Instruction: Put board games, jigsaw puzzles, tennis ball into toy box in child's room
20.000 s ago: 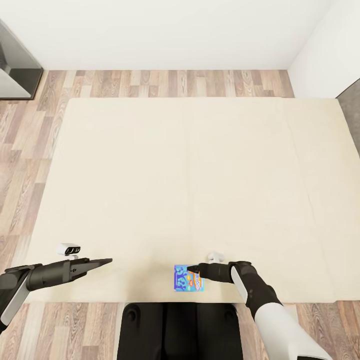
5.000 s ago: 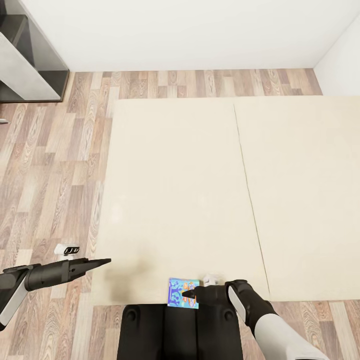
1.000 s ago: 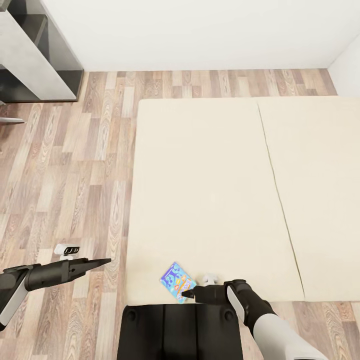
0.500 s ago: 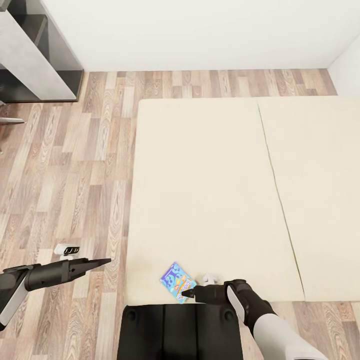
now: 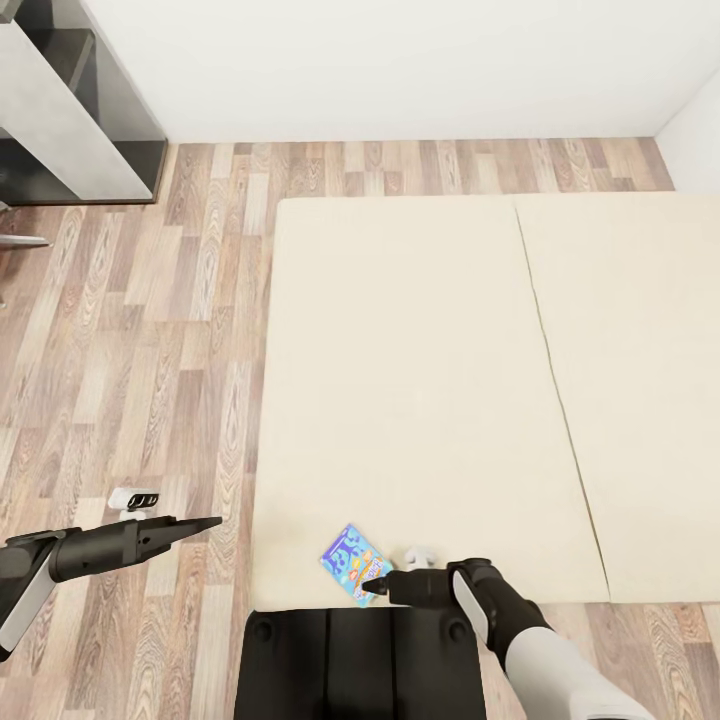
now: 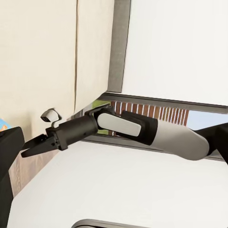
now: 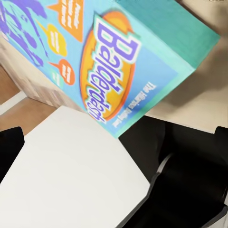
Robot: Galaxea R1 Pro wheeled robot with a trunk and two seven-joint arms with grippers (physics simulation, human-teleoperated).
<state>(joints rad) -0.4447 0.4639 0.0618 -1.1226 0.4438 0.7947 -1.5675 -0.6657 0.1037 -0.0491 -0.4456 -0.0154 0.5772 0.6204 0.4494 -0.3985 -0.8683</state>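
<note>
A blue board game [image 5: 355, 565] with orange marks lies turned diagonally at the near edge of the cream bed [image 5: 420, 380]. My right gripper [image 5: 372, 588] is open, its tips at the box's near corner. In the right wrist view the box [image 7: 99, 61] sits ahead of the spread fingers [image 7: 9, 147], with nothing between them. Over the wood floor to the left of the bed, my left gripper [image 5: 215, 521] is open and empty. The left wrist view looks across at the right gripper [image 6: 29, 146]. The toy box is out of view.
A shelf unit, with a light grey panel and dark open shelves, stands at the far left by the white wall. Wood-plank floor [image 5: 150, 350] runs between it and the bed. My dark base [image 5: 360, 660] sits against the bed's near edge.
Over the last second nothing has moved. Five seconds ago the board game lay square under the right fingertips; now it is diagonal. The camera has moved, so the bed sits further right in view.
</note>
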